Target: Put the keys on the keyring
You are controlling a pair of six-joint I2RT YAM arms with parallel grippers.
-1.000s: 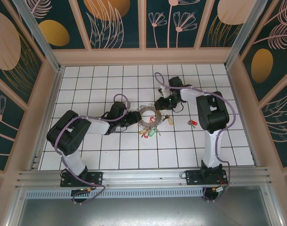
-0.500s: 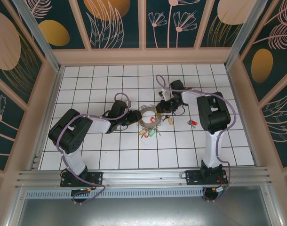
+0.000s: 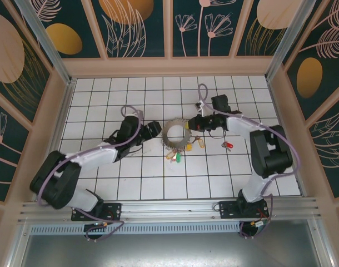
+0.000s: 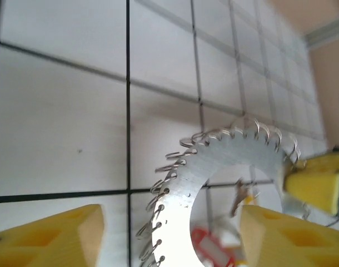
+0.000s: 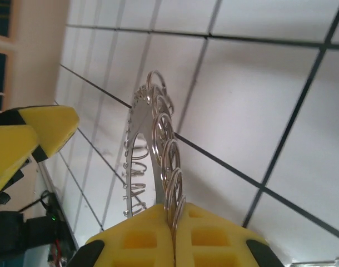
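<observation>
The keyring (image 3: 167,135) is a flat silvery hoop with small wire loops around its rim, standing near the middle of the tiled floor. My right gripper (image 3: 190,127) is shut on its right rim; in the right wrist view the yellow pads (image 5: 141,239) pinch the rim loops of the keyring (image 5: 156,128). My left gripper (image 3: 153,129) stands open just left of the hoop, its yellow fingers (image 4: 53,239) wide apart with the keyring's (image 4: 214,161) left edge between them, untouched. Keys with green and yellow heads (image 3: 175,157) hang at the hoop's near side. A red-headed key (image 3: 228,146) lies apart to the right.
Another yellow-tagged key (image 3: 200,144) lies just right of the hoop. A red tag (image 4: 205,245) shows through the hoop's hole. The right arm's cable (image 3: 202,92) loops above the gripper. Wooden walls (image 3: 169,67) enclose the floor.
My left gripper has opened wider by the keyring's left side. My right gripper has shut on its right rim. Both arms have stretched out higher and shifted outward.
</observation>
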